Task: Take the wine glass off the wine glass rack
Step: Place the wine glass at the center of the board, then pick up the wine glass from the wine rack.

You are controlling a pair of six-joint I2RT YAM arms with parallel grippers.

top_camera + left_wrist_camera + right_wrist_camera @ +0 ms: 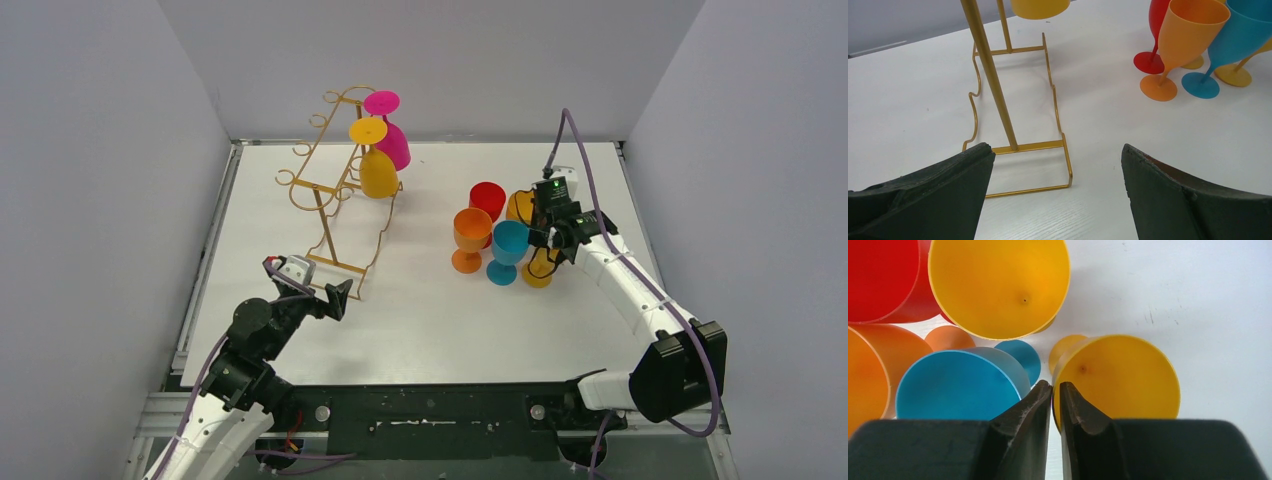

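- Gold-wire wine glass rack (990,75) stands upright at approx 11 o'clock on the white table (430,320). Its looped base runs from 12 toward 6.
- 2 glasses hang bowl-down at the rack's far end: hanging yellow glass (377,172), and magenta glass (395,145) just beyond it at 1 o'clock. They overlap in the top view; can't tell if touching.
- L gripper (1057,150) is well above the table at the 6 o'clock end of the rack base. Jaws are spread wide w/ nothing gripped. In the wrist view the base's near corner lies betw. the fingertips and the post rises just past the left finger.
- R gripper (1056,387) hangs over a cluster of upright glasses at approx 2 o'clock on the table, well apart from the rack.
- R jaws are nearly together, only a thin slit betw. them. The rim of the near yellow glass (1120,377) lines up w/ that slit; can't tell if it's pinched or free.
- Rest of the cluster, wrist view: blue glass (955,385) at 9 o'clock of the near yellow one, far yellow glass (998,285) at 11, red glass (880,277) and orange glass (865,375) farther toward 9.
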